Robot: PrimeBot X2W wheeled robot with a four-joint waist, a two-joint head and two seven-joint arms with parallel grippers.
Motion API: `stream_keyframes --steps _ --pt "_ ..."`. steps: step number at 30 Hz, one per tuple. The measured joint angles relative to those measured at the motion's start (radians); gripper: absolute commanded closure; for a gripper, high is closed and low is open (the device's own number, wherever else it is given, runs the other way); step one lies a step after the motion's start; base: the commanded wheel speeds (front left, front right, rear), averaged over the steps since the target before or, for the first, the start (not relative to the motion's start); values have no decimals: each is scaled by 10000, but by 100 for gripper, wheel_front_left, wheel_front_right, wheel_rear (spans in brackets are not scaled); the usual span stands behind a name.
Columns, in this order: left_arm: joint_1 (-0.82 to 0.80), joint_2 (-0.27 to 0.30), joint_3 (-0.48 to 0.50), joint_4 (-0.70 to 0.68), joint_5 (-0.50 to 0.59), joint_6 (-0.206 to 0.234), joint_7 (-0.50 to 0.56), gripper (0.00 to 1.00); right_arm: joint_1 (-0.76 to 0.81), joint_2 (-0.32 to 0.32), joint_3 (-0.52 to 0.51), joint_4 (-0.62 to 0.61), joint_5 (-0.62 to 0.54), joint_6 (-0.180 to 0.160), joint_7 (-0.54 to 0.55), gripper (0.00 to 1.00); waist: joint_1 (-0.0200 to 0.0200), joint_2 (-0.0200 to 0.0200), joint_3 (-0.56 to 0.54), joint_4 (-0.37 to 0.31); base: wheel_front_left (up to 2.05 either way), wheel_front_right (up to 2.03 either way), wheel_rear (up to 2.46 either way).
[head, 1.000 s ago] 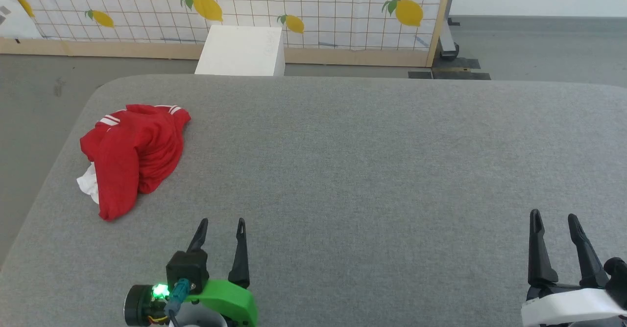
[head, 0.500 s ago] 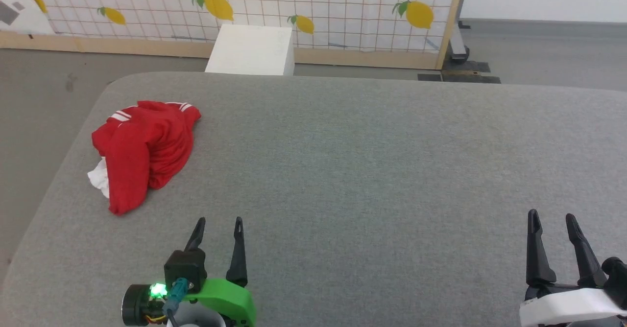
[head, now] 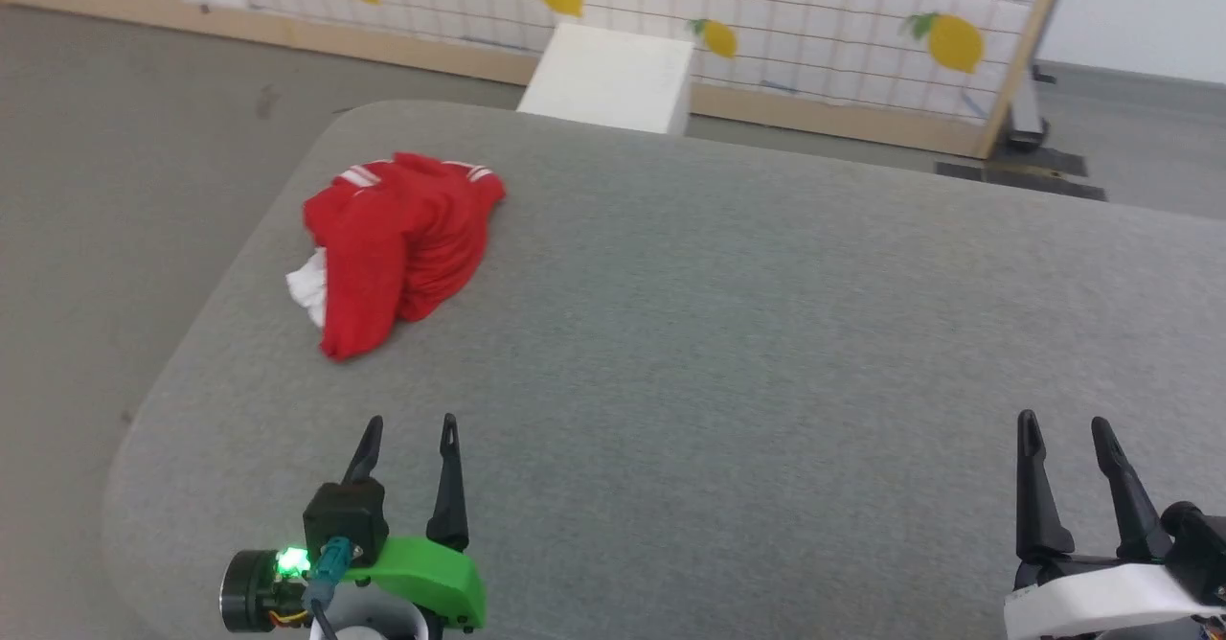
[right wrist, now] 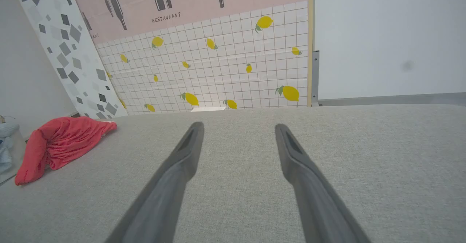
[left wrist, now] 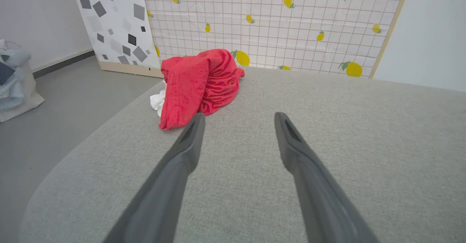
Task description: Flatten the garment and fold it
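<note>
**Spotter:** Where is the red jersey [head: 397,247] sitting?

**Operator:** It's bunched in a heap near the far left corner of the table [head: 766,333], close to the left edge, with a bit of white cloth poking out beneath. Nothing is flattened yet, so I judge I'm at the very start, the reach for it.

**Spotter:** And the hands?

**Operator:** My left gripper [head: 411,422] hangs over the near left part of the table, jaws spread wide and holding nothing. My right gripper [head: 1063,420] is by the near right corner, equally wide and empty, well apart from the jersey.

**Spotter:** Next move?

**Operator:** I'd send the left arm forward to the heap's near end and pinch a single layer at an edge. Then I'd draw it toward the table's middle, where both arms can spread it.
</note>
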Motion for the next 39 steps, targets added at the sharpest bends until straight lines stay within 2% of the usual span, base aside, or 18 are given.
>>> stream_keyframes --steps 17,23,30,39 --pt "23 115 50 -96 -56 52 -8 0 1 10 412 222 -115 0 0 0 0 0 38 2553 0 0 0" --pt "39 209 31 -100 -54 52 -8 0 12 12 541 291 -305 0 0 0 0 0 -5 3229 0 0 0" --pt "68 257 27 -107 -54 81 -8 0 106 10 625 385 -351 0 6 0 0 0 -61 3711 0 0 0" --pt "117 282 29 -176 -58 125 -8 0 120 12 719 418 -351 0 65 0 -1 0 -67 3762 0 0 0"
